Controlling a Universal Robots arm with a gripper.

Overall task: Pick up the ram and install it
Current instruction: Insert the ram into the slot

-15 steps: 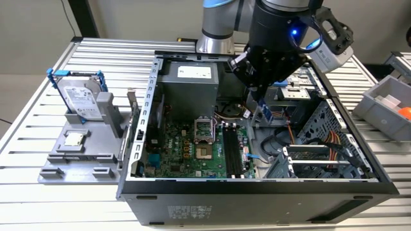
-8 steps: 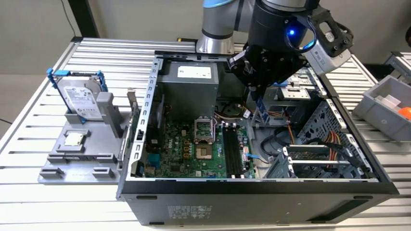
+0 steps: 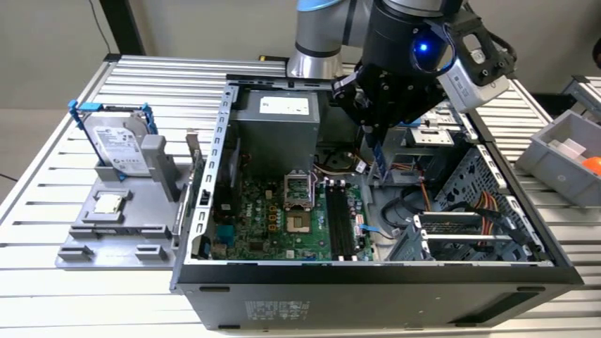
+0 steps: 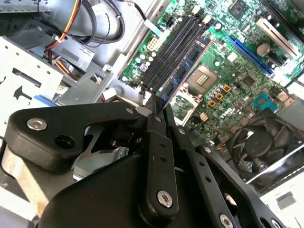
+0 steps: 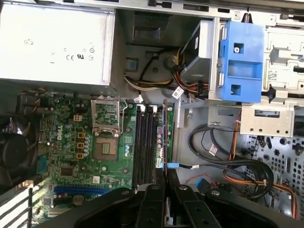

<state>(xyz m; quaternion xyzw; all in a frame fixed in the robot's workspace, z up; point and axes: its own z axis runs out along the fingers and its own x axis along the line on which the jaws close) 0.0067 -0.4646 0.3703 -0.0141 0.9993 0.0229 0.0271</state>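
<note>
Black two-fingered claw is clamping closed on the thin, long, blue-green ram, holding it above the long black motherboard slots. Second wrist view is showing its chip face; first wrist view is showing the ram edge-on.

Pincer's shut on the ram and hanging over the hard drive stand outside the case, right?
Not quite. The pincer is shut on the ram, but it hangs inside the open computer case, above the motherboard along its black memory slots, not over the hard drive stand outside. Both wrist views show it.
</note>
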